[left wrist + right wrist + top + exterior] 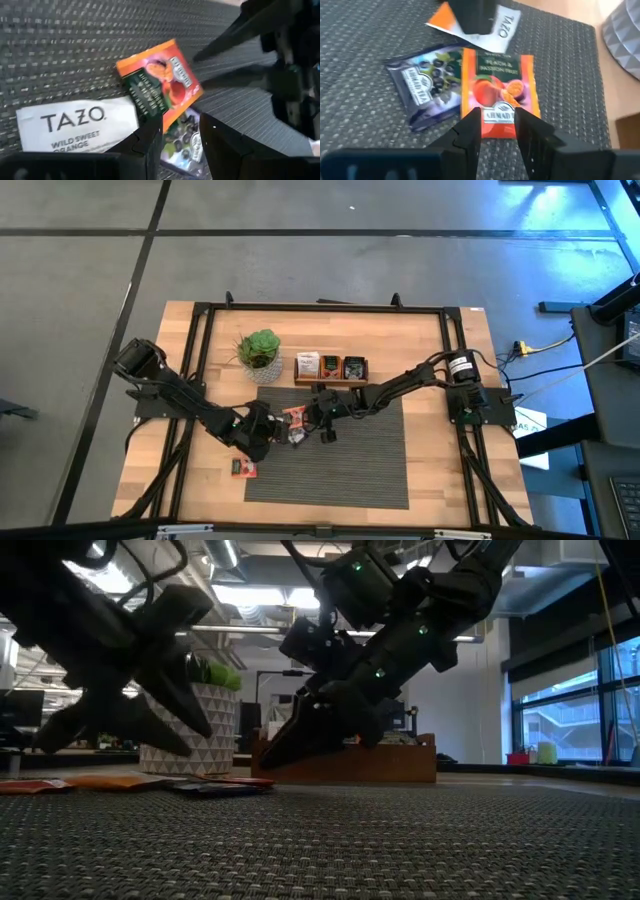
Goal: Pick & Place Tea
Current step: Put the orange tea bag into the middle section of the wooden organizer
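Observation:
Three tea sachets lie flat in a small overlapping pile (295, 422) on the dark woven mat (350, 470). They are an orange peach one (500, 92), a dark blue one (426, 92) and a white TAZO one (75, 125). My left gripper (182, 137) is open, low over the pile from the table's left. My right gripper (497, 125) is open, slanting down from the right, its fingers on either side of the orange sachet's near end. In the low view both grippers (270, 755) stand a little above the mat.
One more sachet (243, 468) lies at the mat's left edge near the front. The brown wooden tray (330, 380), with sachets in its compartments, stands just behind the mat. The potted plant (260, 352) stands to the tray's left. The two grippers are close together.

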